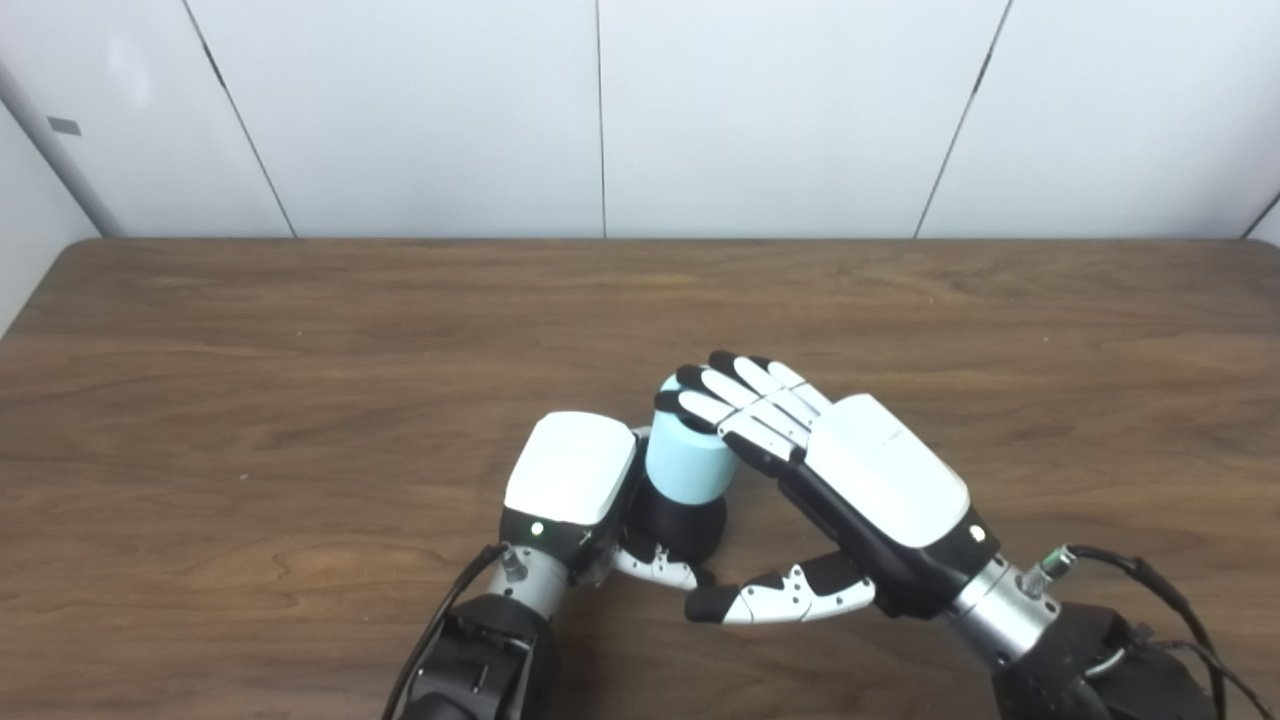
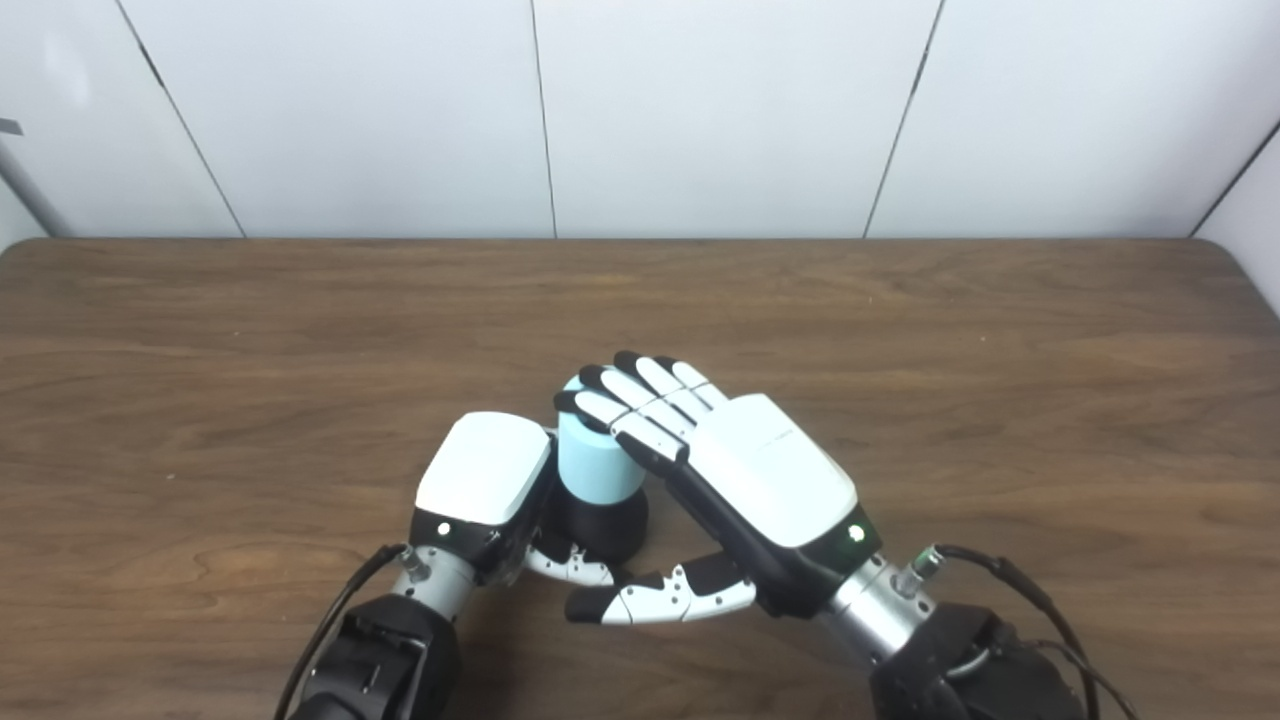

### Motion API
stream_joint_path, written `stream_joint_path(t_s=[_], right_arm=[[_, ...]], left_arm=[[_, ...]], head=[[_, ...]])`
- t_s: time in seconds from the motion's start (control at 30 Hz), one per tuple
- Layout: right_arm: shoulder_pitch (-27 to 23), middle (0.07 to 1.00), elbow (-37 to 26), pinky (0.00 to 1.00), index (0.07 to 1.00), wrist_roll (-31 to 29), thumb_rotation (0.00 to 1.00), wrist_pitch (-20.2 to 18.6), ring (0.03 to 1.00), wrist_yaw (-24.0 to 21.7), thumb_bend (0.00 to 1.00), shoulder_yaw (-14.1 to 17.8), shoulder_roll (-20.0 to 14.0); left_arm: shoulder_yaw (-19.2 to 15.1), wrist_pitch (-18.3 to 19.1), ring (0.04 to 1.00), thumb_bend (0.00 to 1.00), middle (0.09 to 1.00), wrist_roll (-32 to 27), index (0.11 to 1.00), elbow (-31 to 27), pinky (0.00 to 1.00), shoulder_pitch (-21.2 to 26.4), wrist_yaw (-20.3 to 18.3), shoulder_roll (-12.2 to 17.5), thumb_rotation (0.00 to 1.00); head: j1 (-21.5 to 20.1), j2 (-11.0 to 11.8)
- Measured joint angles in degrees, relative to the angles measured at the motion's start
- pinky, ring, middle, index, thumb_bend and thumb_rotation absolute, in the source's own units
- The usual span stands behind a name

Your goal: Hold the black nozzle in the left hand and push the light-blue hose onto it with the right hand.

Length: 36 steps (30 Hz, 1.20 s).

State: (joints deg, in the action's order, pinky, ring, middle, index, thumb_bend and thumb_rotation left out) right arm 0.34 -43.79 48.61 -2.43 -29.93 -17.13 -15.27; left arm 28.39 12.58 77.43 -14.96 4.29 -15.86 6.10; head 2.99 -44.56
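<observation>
Gripping the black nozzle (image 1: 683, 525) near the table's (image 1: 200, 400) front edge, the left hand (image 1: 572, 480) wraps it; the light-blue hose (image 1: 688, 460) sits atop. The right hand (image 1: 870, 480) lies flat-fingered on the hose, holding nothing. Bare wood surrounds.

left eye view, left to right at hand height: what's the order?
Left hand → light-blue hose on the black nozzle → right hand, its fingers flat on the hose top.
</observation>
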Motion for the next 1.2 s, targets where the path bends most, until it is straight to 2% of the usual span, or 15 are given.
stream_joint_path(t_s=[0.17,0.5,0.6,0.73,1.0,1.2], right_arm=[[0.0,0.920,1.4,0.96,0.890,0.6,0.92,0.7,0.956,1.8,0.58,-1.3,0.0],[0.6,0.914,3.4,0.96,0.890,1.6,0.92,1.1,0.950,4.4,0.58,-3.2,-0.1],[0.8,0.909,3.6,0.96,0.885,1.6,0.91,1.2,0.943,5.1,0.58,-3.4,-0.3],[0.9,0.907,3.7,0.96,0.885,1.6,0.91,1.2,0.941,5.5,0.57,-3.4,-0.4],[1.0,0.928,3.6,0.96,0.908,0.7,0.93,1.1,0.960,5.8,0.57,-3.2,-1.0],[1.7,0.993,2.9,0.96,0.953,-2.2,0.87,0.9,0.997,5.3,0.53,-1.3,-0.9]], left_arm=[[0.0,0.0,0.503,0.53,0.471,0.1,0.485,0.0,0.42,0.0,0.0,-0.1,0.00],[0.0,0.2,0.498,0.53,0.429,0.3,0.490,0.0,0.43,-0.1,-0.1,-0.2,0.00],[0.0,0.2,0.463,0.52,0.408,0.3,0.491,0.0,0.40,-0.1,-0.1,-0.2,0.00],[0.1,0.1,0.448,0.52,0.402,0.3,0.492,0.0,0.38,-0.1,-0.1,-0.2,0.00],[0.2,0.2,0.476,0.52,0.416,0.4,0.490,0.0,0.41,-0.1,-0.3,-0.4,0.00],[0.3,0.2,0.494,0.53,0.448,0.5,0.487,0.0,0.43,-0.1,-0.3,-0.4,0.00]], head=[[0.2,0.0],[0.1,-0.2],[0.1,-0.2],[0.0,-0.3],[-0.1,-0.2],[-0.3,-0.1]])
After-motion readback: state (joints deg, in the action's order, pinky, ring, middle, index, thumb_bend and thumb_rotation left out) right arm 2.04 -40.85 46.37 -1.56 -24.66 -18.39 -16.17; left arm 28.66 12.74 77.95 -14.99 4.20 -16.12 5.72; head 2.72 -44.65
